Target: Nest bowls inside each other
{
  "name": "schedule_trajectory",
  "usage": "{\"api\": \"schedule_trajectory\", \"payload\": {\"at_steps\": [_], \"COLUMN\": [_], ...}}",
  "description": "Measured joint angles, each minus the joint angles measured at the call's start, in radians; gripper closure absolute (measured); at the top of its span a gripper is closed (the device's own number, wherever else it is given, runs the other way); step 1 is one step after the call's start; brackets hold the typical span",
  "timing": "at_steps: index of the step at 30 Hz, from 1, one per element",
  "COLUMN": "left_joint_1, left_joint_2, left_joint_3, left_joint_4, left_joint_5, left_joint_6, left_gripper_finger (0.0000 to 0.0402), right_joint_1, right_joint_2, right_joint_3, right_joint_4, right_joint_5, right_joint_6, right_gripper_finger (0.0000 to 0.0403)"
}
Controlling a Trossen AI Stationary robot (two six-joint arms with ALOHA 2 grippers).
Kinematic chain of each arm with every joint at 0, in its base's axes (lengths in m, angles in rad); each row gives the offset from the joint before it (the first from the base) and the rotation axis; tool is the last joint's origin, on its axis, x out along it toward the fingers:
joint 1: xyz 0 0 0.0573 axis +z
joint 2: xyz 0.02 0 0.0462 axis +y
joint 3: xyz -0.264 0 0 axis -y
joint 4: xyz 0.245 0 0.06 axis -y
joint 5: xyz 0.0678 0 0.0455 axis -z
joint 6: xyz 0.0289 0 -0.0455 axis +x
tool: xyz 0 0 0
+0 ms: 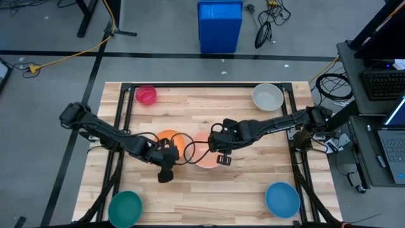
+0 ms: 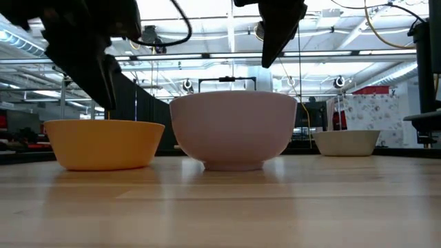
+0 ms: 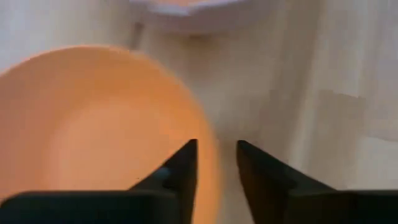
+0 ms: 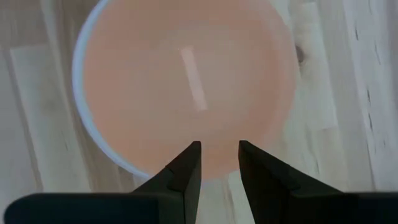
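Now you're at pickup: left gripper (image 3: 216, 163) jaws apart above the orange bowl (image 3: 99, 130) rim, right gripper (image 4: 219, 163) jaws apart, empty, over the peach bowl (image 4: 186, 87); close left next

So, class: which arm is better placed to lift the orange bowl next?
Probably left: its jaws are above the orange bowl rim. The right gripper hangs over the peach bowl.

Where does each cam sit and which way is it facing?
High: overhead, straight down on the table; both arms show.
Low: table height, level across; orange bowl and pale peach bowl, arms dropping from above.
Left wrist: above the orange bowl, own fingers over its rim.
Right wrist: above the pale peach bowl, own fingers over its rim.
Shared: high and low both show both bowls.
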Motion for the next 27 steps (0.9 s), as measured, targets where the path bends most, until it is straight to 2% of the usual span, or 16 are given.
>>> {"api": "schedule_trajectory", "payload": {"at_steps": [4,7,15,19,24,27], "left_joint_1": [-0.001,-0.001,0.007,0.005,0.006,0.006], "left_joint_2": [0.0,0.008,0.108,0.146,0.174,0.184], "left_joint_3": [-0.004,-0.004,-0.024,-0.024,-0.024,-0.024], "left_joint_4": [0.007,0.008,0.018,0.053,0.067,0.067], "left_joint_5": [-0.015,-0.012,-0.009,-0.008,-0.009,-0.008], "left_joint_6": [-0.02,-0.032,-0.043,-0.014,-0.011,-0.01], "left_gripper_finger": [0.0223,0.0193,0.0179,0.0207,0.029,0.0345], "right_joint_1": [-0.001,-0.002,-0.005,-0.021,-0.076,-0.124], "right_joint_2": [0.0,0.0,-0.016,-0.051,-0.109,-0.147], "right_joint_3": [0.0,0.0,0.0,0.001,0.001,0.0], "right_joint_4": [-0.001,-0.022,-0.127,-0.175,-0.314,-0.368], "right_joint_5": [0.0,0.006,0.073,0.104,0.26,0.269], "right_joint_6": [0.0,0.0,0.0,0.006,0.062,0.097], "right_gripper_finger": [0.0309,0.0309,0.0309,0.0309,0.0309,0.0309]}}
